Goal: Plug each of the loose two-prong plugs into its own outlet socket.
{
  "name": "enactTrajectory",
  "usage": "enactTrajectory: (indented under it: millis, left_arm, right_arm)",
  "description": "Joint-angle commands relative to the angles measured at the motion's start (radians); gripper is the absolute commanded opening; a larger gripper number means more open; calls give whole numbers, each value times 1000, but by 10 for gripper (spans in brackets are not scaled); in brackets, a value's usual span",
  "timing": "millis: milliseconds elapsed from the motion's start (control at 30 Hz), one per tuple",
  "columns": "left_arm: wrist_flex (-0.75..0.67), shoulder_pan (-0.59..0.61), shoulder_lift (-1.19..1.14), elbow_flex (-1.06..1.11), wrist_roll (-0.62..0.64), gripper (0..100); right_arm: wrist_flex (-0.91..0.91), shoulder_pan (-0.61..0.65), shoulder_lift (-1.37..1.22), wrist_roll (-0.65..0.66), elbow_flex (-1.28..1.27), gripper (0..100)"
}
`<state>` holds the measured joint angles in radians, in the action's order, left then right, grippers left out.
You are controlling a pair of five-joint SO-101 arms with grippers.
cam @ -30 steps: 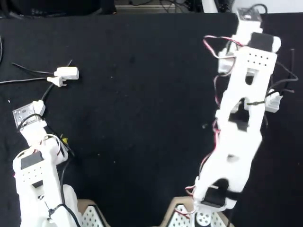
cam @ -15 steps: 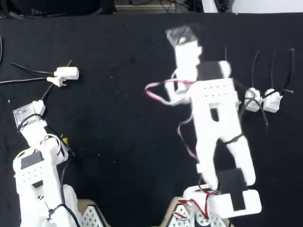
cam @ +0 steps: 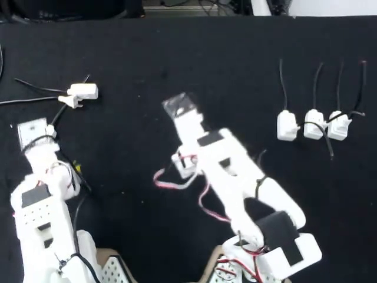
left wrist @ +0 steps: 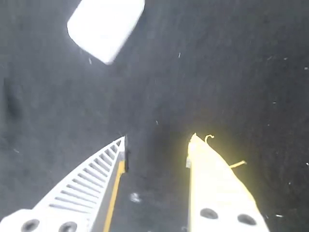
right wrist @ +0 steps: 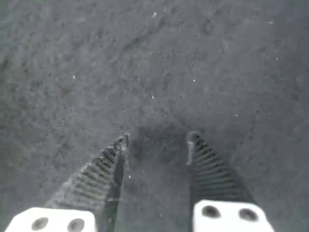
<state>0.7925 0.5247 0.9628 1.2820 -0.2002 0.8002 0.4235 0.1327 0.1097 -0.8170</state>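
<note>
ahead of the left end effector point(left wrist: 158, 140), spread and empty, lies a white outlet socket.

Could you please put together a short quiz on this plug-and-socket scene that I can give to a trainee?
1. Multiple choice: in the high view, how many white corded pieces lie in the row near the right edge of the table? A) two B) three C) five
2. True or false: the right gripper is shut on a plug.
3. Short answer: what lies on the table ahead of the left gripper in its wrist view?
Key: 1 B. 2 False: it is open and empty. 3 A white block.
</note>
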Motion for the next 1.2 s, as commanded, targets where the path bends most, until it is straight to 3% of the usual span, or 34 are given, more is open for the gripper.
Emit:
enactTrajectory:
  millis: [0, 133, 500, 1167]
  left_arm:
    - [95, 48, -6, -265, -91, 213]
    - [180, 54, -169, -496, -222, 214]
    - [471, 87, -887, -1165, -615, 214]
    - [695, 107, -1640, -1965, -635, 260]
  right_arm:
    - [-124, 21, 50, -6, -45, 80]
    - [-120, 28, 47, -6, -48, 43]
    - [-118, 26, 41, -5, -61, 139]
    - [-126, 23, 41, -5, -76, 138]
